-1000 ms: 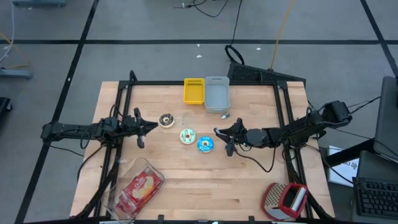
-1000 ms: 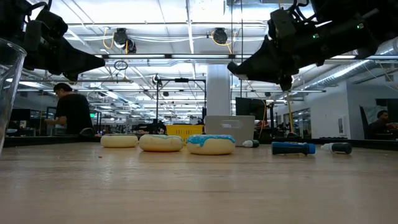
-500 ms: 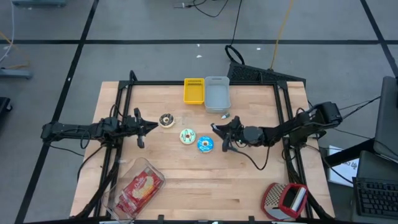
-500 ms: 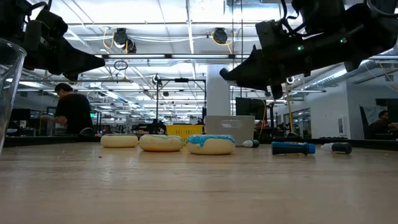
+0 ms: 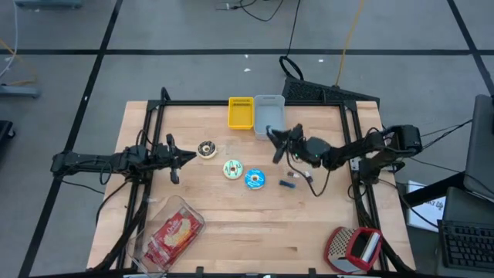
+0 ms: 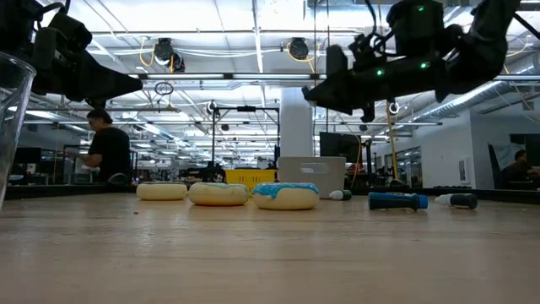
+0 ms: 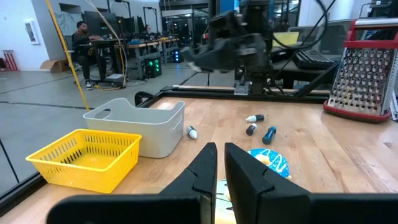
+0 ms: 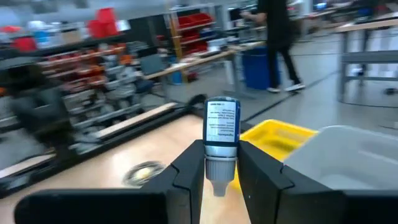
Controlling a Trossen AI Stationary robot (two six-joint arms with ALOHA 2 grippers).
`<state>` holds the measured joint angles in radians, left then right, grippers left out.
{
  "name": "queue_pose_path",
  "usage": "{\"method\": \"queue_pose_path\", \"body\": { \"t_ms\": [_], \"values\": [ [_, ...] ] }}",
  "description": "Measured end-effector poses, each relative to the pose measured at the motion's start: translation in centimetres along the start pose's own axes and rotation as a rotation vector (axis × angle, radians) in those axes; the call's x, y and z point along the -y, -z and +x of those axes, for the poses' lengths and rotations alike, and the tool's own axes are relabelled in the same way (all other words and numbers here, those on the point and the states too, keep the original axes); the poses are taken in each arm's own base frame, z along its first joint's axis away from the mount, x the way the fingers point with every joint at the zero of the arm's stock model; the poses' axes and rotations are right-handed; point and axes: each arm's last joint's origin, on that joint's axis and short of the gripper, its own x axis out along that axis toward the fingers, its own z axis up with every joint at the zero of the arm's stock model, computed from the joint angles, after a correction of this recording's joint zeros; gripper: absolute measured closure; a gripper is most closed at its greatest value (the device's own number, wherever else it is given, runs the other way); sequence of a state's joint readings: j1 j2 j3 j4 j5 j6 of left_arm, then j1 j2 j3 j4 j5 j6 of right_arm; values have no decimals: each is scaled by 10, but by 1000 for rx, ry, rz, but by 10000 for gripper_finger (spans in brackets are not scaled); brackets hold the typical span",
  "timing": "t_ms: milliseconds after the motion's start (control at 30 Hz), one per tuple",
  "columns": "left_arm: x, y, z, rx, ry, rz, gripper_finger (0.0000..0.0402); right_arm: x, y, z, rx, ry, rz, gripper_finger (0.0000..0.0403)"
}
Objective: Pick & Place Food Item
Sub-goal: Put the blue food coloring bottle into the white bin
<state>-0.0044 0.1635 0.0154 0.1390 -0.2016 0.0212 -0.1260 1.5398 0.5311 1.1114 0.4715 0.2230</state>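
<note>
From above, my right claw [image 5: 272, 133] hangs by the grey bin [image 5: 269, 116]; the left claw [image 5: 174, 158], pinched narrow, waits left. Its wrist view shows a small tube [image 8: 222, 138] clamped: light, stiff, slick. Doughnuts [image 6: 286, 195] sit mid-bench, soft; I'd grip across the ring.

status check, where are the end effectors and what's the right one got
Right end effector holding small blue-labelled tube, raised beside grey bin. Left end effector shut, idle near donuts. Nothing blocking.

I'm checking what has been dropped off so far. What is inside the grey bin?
The grey bin shows a bare floor from above, though the right gripper, its jaws shut on a small bottle, covers its near edge.
</note>
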Motion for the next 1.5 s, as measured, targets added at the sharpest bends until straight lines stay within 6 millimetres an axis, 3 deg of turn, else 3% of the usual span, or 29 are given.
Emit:
{"method": "queue_pose_path", "body": {
  "t_ms": [133,333,467,1067,1500],
  "values": [
    [0,0,0,0,0,0,371,19,-7,17,-31,72,-22,326],
    [0,0,0,0,0,0,371,36,-19,46,-211,108,-77,326],
    [0,0,0,0,0,0,371,44,-22,53,-324,173,-95,326],
    [0,0,0,0,0,0,371,67,-3,42,-445,276,-126,326],
    [0,0,0,0,0,0,371,66,-1,41,-469,270,-155,326]
  ]
}}
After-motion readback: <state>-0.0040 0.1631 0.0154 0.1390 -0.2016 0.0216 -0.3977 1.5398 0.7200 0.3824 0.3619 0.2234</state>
